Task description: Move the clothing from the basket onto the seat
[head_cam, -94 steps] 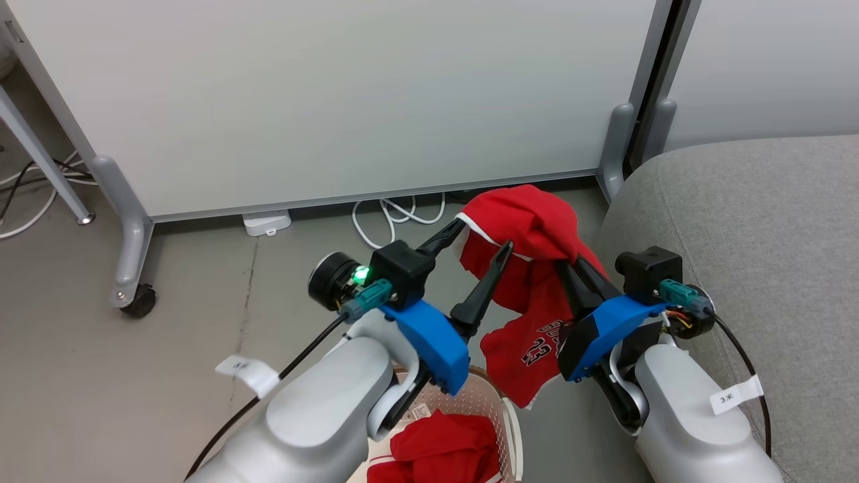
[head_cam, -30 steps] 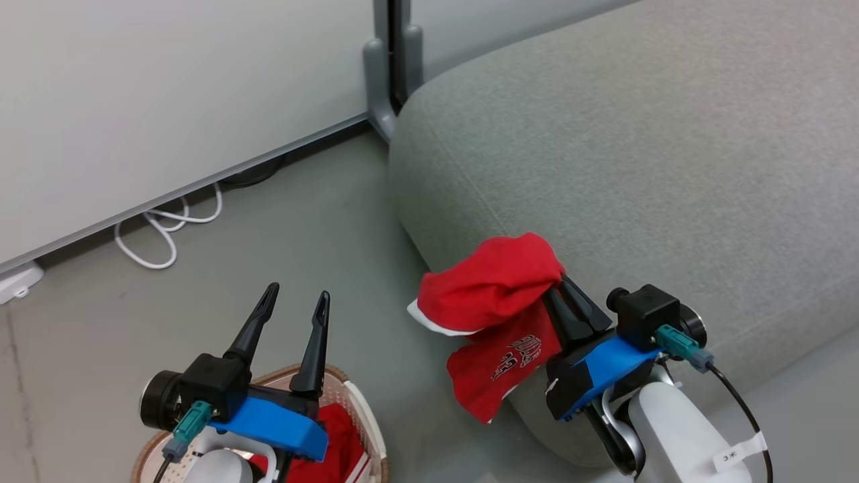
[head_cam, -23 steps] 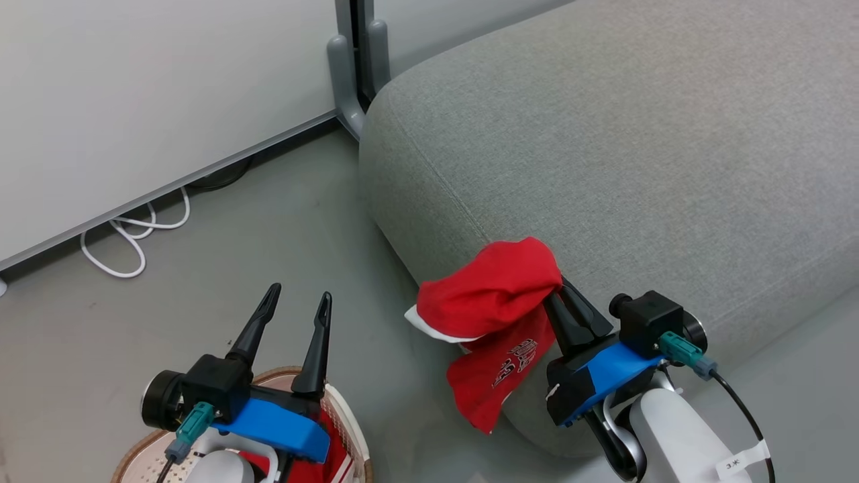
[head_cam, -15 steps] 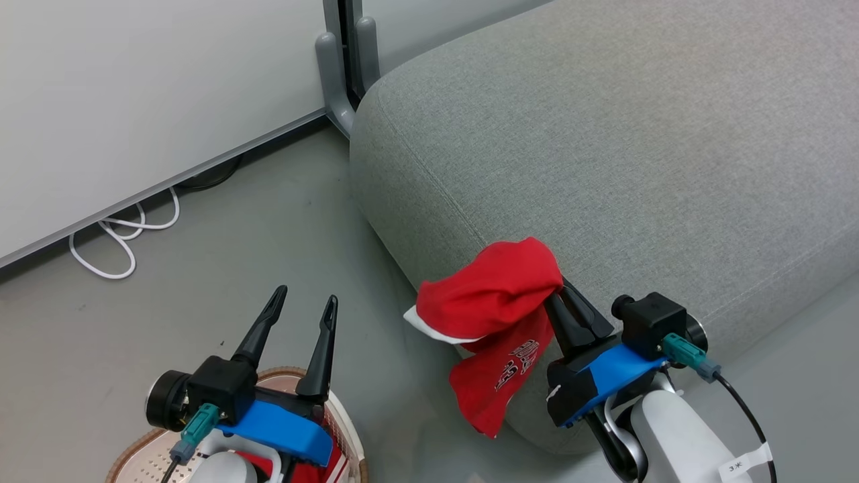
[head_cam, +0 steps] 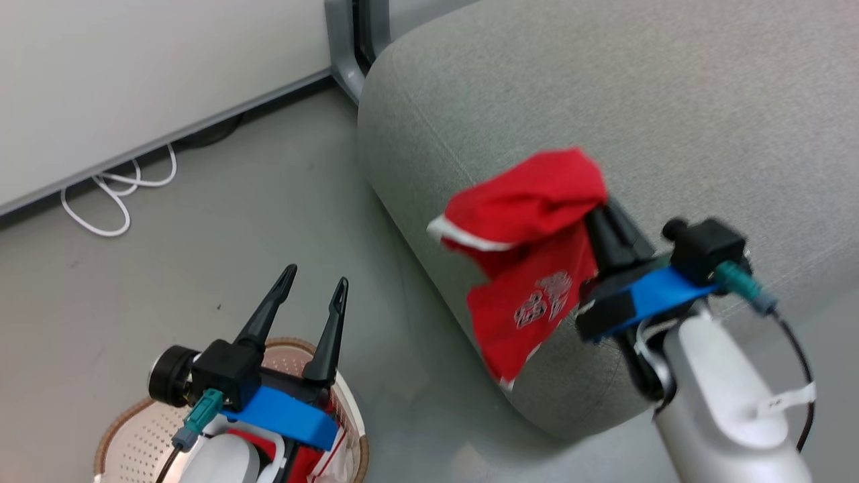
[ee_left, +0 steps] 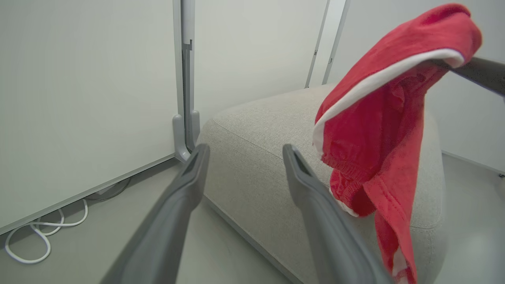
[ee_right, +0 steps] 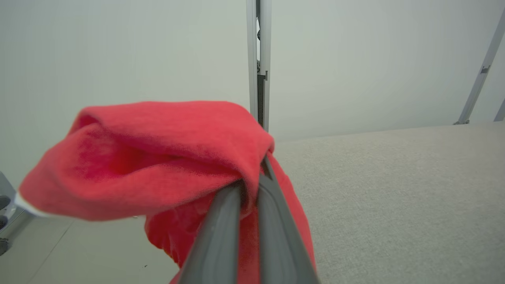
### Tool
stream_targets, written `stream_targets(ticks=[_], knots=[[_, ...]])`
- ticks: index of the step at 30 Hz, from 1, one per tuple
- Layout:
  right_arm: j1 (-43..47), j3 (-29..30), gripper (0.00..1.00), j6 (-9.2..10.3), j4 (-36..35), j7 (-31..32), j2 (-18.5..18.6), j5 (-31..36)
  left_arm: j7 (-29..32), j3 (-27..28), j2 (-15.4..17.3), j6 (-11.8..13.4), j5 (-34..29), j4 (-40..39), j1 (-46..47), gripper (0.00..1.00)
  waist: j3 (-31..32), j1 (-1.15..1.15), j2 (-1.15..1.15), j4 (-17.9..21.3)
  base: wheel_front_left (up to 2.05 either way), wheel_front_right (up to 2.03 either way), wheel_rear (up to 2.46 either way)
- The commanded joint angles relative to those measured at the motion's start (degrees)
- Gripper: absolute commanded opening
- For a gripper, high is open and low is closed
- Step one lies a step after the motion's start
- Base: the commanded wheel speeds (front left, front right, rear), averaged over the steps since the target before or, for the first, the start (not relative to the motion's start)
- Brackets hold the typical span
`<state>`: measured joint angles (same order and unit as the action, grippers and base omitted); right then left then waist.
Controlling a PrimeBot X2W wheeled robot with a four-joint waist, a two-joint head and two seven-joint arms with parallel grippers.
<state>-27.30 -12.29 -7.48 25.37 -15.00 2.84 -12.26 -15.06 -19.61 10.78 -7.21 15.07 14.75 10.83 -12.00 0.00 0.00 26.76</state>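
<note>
- Nearest me, the left gripper [head_cam: 316,275] hangs wide open and empty above the basket [head_cam: 111,429], where one red garment [head_cam: 305,463] still lies.
- The right gripper [head_cam: 604,218], clamped shut on the other garment [head_cam: 530,201], has just carried it level across the seat [head_cam: 671,100] edge; its tail trails over the side.
- Beyond, a white cable [head_cam: 100,201] on the floor is well out of the way.

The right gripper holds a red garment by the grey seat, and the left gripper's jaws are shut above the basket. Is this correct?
No. In the head view the jaws of the left gripper stand open above the basket; the rest holds.
</note>
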Motion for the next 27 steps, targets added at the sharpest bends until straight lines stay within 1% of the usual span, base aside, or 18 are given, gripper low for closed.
stream_targets(ticks=[1,4,9,14,15,21,27], knots=[[-3.25,2.1,0.0,-0.03,0.46,-0.27,0.08,0.24,-0.18,-0.43,0.83,-0.41,-0.27,-0.9,1.55,1.0,-2.62,0.0,0.0,-0.98,0.0,0.0,0.0],[-8.79,5.95,0.0,-0.03,1.84,-0.11,0.03,-0.4,-0.18,-1.13,1.83,-0.41,-0.68,-2.31,3.09,1.0,-6.0,0.0,0.0,-1.92,0.0,0.0,0.0],[-18.89,14.5,0.0,-0.03,3.93,0.57,0.16,2.34,-0.11,-2.64,4.22,-0.41,-1.91,-4.99,5.85,1.0,-12.73,0.0,0.0,-3.42,0.0,0.0,0.0],[-27.39,25.17,0.0,-0.03,4.82,1.12,2.58,3.81,0.47,-3.68,5.73,-0.41,-3.11,-8.78,9.15,1.0,-19.82,0.0,0.0,-5.85,0.0,0.0,0.0],[-27.39,25.17,0.0,-0.03,4.82,1.12,2.58,3.81,0.47,-3.68,5.73,-0.41,-3.11,-8.78,9.15,1.0,-19.82,0.0,0.0,-5.85,0.0,0.0,0.0],[-34.93,34.05,0.0,-0.03,5.9,2.17,8.84,7.93,1.74,-4.43,7.21,-0.36,-4.58,-14.04,12.24,1.0,-27.34,0.0,0.0,-8.46,0.0,0.0,0.0],[-37.79,41.75,0.0,-0.03,9.42,2.63,12.1,12.07,2.74,-3.69,8.48,0.84,-5.25,-18.15,13.51,1.0,-31.92,0.0,0.0,-9.99,0.0,0.0,0.0]])
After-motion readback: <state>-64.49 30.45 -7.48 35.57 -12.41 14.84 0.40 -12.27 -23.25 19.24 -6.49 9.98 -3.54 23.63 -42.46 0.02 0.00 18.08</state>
